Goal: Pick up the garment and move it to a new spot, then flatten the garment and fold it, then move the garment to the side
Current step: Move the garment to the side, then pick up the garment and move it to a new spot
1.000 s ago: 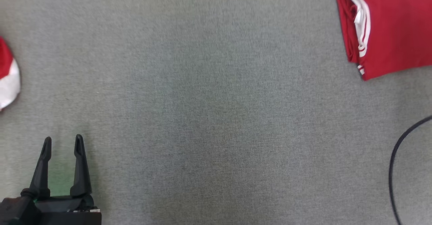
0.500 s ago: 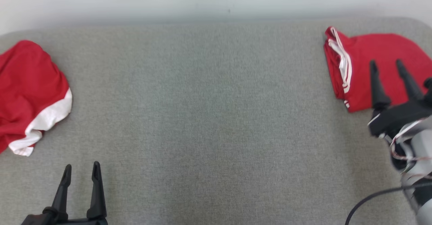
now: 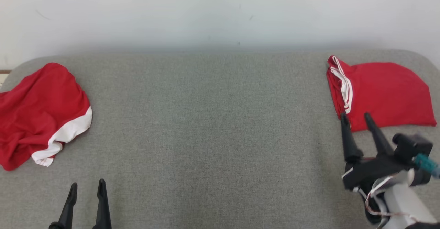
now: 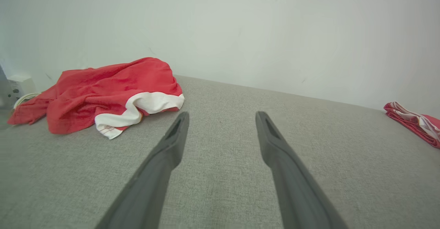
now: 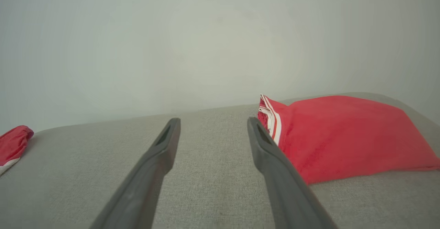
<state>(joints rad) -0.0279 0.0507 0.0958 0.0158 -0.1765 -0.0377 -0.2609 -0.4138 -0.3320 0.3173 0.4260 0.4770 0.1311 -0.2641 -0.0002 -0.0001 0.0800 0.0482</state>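
Cloth in red and white lies at both ends of the grey worktop [image 3: 213, 136], the two pieces well apart. At the robot's left sits a crumpled garment [image 3: 37, 112]. The head view's left edge cuts it off, and its bunched folds hide what kind of clothing it is. At the right lies a folded garment [image 3: 385, 91], flat, with white stripes along its stacked left edge. In the left wrist view it is only a sliver at the frame's right edge [image 4: 416, 122].

The left hand [image 3: 87, 184] is released, its fingers spread with nothing between them. Its body is cut off by the bottom of the head view. It points over bare fabric, near the crumpled garment but apart from it.

The right hand [image 3: 355, 116] is also released and empty. Its fingertips overlap the folded garment's near edge, but they do not touch it. A small white box [image 4: 20, 84] beyond the crumpled garment is too blurred to identify.
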